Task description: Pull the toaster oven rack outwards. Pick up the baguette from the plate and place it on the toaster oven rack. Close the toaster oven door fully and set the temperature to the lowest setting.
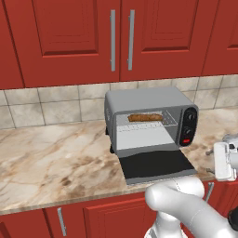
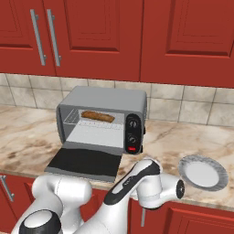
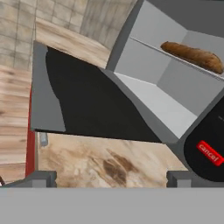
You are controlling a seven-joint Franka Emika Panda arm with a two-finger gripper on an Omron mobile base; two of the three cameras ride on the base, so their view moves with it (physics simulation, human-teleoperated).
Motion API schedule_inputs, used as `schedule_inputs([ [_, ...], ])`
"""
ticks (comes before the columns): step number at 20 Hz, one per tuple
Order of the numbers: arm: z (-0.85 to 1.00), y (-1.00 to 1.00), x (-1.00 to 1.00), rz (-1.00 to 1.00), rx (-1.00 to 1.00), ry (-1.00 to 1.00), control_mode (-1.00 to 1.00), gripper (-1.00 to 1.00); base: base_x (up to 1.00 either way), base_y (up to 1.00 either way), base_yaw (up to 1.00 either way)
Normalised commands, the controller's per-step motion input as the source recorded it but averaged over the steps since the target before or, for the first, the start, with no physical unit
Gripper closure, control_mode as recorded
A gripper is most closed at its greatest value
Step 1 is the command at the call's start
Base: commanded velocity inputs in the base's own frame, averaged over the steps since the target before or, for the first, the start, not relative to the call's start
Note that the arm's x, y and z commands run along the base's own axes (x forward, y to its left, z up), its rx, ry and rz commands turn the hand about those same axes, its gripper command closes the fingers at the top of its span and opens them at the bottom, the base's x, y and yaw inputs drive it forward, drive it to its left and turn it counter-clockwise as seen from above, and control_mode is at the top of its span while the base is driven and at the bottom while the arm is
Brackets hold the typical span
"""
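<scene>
The toaster oven (image 1: 148,100) (image 2: 107,98) stands on the marble counter. Its dark glass toaster oven door (image 1: 155,165) (image 2: 84,162) (image 3: 96,105) lies folded down flat over the counter's front edge. Inside the cavity the baguette (image 1: 145,117) (image 2: 97,116) (image 3: 192,56) rests on the wire toaster oven rack (image 1: 169,122) (image 2: 71,118) (image 3: 148,47). The plate (image 2: 202,171) sits bare to the right of the oven. My gripper (image 3: 111,179) hovers in front of the oven's right corner, apart from the door, with its fingers (image 3: 39,178) spread wide, open and holding nothing.
Two black knobs (image 1: 189,116) (image 2: 133,123) and a red cancel button (image 1: 186,140) (image 2: 132,148) (image 3: 209,153) sit on the oven's right panel. Red cabinets hang above and stand below the counter (image 1: 56,158). Bare marble stretches left of the oven.
</scene>
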Motion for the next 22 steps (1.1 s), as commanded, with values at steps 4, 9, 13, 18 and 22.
schedule_inputs([
  [4, -0.1, -0.01, 0.06, 0.0, -0.05, 0.0, -1.0, -1.0, 0.0, 0.0, 0.0],
  [9, -0.05, 0.0, 0.01, -0.04, -0.01, 0.0, -1.0, -1.0, 0.0, 0.0, 0.0],
  [13, -0.1, 0.0, 0.03, -0.07, -0.02, 0.0, -1.0, -1.0, 0.0, 0.0, 0.0],
  [18, -0.21, 0.0, 0.13, -0.07, -0.05, 0.0, -1.0, -1.0, 0.0, 0.0, 0.0],
  [22, -0.2, 0.0, 0.18, -0.05, -0.04, 0.02, -1.0, -1.0, 0.0, 0.0, 0.0],
])
